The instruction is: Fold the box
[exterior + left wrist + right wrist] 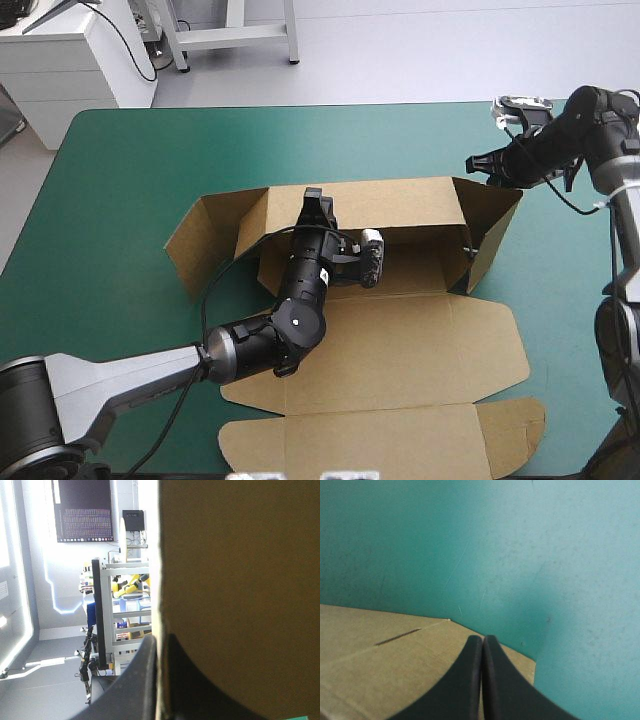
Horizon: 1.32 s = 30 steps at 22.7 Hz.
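Brown box (400, 340) lay half-formed at the centre of the teal-green table (120, 170), rear wall raised; the left claw (318, 203) was clamped on that wall, while the right claw (478, 165), fingers pressed together, hovered by the right flap.

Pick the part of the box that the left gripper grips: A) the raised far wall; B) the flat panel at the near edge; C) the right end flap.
A: the left gripper is clamped on the top edge of the raised far wall of the box.
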Tool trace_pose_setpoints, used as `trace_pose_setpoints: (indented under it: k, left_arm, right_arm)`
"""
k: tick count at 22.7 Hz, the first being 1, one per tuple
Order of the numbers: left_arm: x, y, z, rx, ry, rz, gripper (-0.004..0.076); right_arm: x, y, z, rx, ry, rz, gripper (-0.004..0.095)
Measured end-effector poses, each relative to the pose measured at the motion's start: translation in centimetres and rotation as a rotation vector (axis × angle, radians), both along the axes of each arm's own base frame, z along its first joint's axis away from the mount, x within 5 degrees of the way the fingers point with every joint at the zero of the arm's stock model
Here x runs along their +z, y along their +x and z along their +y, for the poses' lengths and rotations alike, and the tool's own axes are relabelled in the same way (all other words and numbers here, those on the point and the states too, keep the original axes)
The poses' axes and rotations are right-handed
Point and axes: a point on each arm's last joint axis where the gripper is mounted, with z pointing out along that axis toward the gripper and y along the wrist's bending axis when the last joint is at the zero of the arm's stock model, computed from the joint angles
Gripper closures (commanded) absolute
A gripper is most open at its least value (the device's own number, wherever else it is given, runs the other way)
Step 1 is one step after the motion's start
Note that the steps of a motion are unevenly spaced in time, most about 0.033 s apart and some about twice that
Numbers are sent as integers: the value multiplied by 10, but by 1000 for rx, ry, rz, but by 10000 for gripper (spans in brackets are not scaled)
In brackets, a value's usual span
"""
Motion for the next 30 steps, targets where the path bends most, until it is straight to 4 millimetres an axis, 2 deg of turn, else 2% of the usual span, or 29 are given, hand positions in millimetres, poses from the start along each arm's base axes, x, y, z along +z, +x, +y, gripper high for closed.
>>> trace_pose_setpoints:
  k: [5, 11, 14, 18, 21, 23, 25, 27, 30]
  left_arm:
    - [0, 0, 0, -1, 0, 0, 731]
    - [0, 0, 0, -1, 0, 0, 731]
    - [0, 0, 0, -1, 0, 0, 731]
    - [0, 0, 0, -3, 0, 1, 731]
    - [0, 0, 0, -3, 0, 1, 731]
    - [0, 0, 0, -3, 0, 2, 731]
    - [0, 0, 0, -3, 0, 2, 731]
    - [0, 0, 0, -3, 0, 2, 731]
    - [0, 0, 0, -4, 0, 2, 731]
  right_arm:
    - [10, -35, 3, 44, -1, -10, 929]
    - [5, -77, 8, 53, 17, -83, 929]
    - [-10, -108, 10, 67, 12, -204, 928]
    - [-35, -136, 15, 114, 11, -334, 918]
    - [-40, -146, 16, 171, -22, -389, 770]
    - [-41, -148, 17, 233, -49, -398, 587]
    - [-43, -150, 19, 324, -83, -402, 359]
    - [-44, -152, 20, 399, -108, -409, 201]
    - [-49, -149, 21, 456, -123, -399, 181]
